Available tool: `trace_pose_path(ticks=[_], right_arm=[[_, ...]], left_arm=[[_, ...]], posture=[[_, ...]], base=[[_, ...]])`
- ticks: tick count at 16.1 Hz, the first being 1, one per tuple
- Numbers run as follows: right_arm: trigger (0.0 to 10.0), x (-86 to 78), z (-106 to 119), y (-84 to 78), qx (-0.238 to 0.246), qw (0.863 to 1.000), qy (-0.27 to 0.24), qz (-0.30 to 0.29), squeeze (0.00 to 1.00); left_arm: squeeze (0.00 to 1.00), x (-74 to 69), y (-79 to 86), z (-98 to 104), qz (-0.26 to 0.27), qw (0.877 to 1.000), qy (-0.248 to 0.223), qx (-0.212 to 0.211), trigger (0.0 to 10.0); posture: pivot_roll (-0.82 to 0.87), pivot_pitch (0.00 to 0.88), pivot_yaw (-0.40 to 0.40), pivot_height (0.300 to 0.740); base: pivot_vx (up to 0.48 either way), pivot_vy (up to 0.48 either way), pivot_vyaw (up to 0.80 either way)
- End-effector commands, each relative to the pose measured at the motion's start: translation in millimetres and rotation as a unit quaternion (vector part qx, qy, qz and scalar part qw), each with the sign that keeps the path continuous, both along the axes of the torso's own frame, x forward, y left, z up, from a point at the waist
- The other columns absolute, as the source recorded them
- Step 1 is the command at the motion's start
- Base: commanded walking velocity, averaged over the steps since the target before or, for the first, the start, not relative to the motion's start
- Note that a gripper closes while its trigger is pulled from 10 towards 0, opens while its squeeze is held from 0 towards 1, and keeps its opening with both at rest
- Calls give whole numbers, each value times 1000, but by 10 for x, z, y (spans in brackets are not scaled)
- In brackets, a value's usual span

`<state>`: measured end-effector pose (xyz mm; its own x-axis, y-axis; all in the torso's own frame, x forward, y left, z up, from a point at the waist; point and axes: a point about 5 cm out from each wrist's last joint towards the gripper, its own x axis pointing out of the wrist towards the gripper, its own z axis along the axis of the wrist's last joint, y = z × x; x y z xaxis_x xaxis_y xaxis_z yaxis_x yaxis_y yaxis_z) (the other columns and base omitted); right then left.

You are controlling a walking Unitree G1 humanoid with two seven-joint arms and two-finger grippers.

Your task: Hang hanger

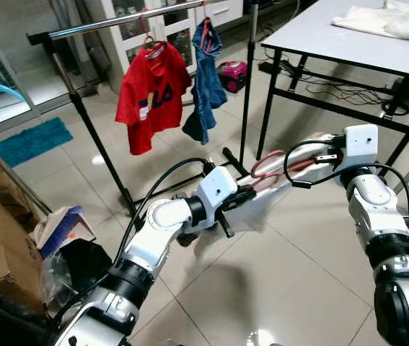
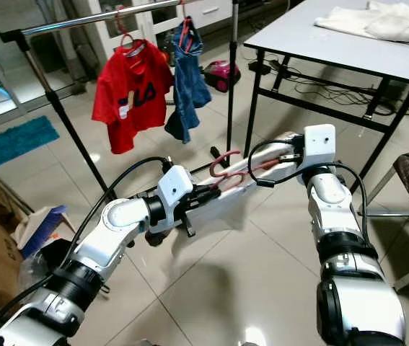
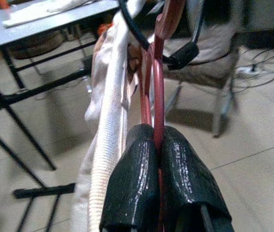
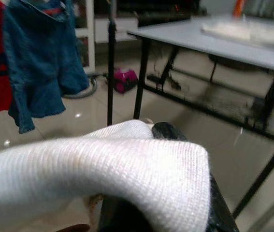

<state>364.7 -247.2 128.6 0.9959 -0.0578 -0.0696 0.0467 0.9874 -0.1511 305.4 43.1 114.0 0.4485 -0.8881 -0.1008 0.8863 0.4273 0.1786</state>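
We see the red hanger, carrying a white garment, held in mid-air between the two arms above the tiled floor; its long axis runs between the grippers, its hook toward the clothes rack. The left gripper has its jaws clamped on the hanger's wire. The right gripper grips the garment's far end. A red shirt and denim piece hang on the rack; a bench stands at right.
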Motion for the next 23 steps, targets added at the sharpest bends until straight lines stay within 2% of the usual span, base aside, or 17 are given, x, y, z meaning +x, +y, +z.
trace_pose_path(ticks=[1,2,4,6,8,9,11,12,13,18,20,22,23], right_arm=[[0,31,123,-122,13,999,-17,-33,0],[0,52,128,-110,-1,999,-11,-35,0],[0,67,95,-61,-16,1000,0,-25,0],[0,44,14,-43,2,1000,11,-21,0],[0,23,-35,-52,127,992,4,-15,0],[0,16,-53,-49,172,985,2,-8,0],[0,0,-82,-61,204,979,1,-9,0],[0,-58,-184,-89,242,970,10,-15,0],[0,-81,-224,-99,253,967,14,-18,0],[0,-236,-487,-142,385,921,32,-50,0],[0,-240,-514,-95,431,901,26,-44,0],[0,-189,-455,4,461,888,9,-9,0],[0,-156,-410,48,464,886,1,6,0]], left_arm=[[0,-28,37,0,-14,1000,10,1,10000],[0,-62,16,23,-33,999,15,-3,10000],[0,-62,18,68,-34,999,12,-4,10000],[0,-30,49,116,-21,1000,7,-6,10000],[0,-12,86,111,-9,1000,7,1,10000],[0,-15,97,94,-7,1000,8,7,10000],[0,-13,100,93,-2,1000,11,5,10000],[0,1,103,98,4,1000,14,2,10000],[0,4,103,100,5,1000,14,2,10000],[0,15,94,128,9,1000,14,-4,10000],[0,13,92,129,10,1000,15,-5,10000],[0,17,97,124,14,1000,16,-3,10000],[0,16,98,119,16,1000,17,-4,10000]], posture=[[-75,0,116,740],[-71,0,116,740],[-64,0,114,740],[-56,0,110,740],[-51,0,104,740],[-51,0,103,740],[-54,0,103,740],[-56,0,102,740],[-57,0,103,740],[-58,0,107,740],[-56,0,107,740],[-54,0,107,740],[-54,0,105,740]], base=[[0,0,0],[0,0,0],[0,0,0],[0,0,0],[0,0,0],[0,0,0],[0,0,0],[0,0,0],[0,0,0],[0,0,0],[0,0,0],[0,0,0],[0,0,0]])
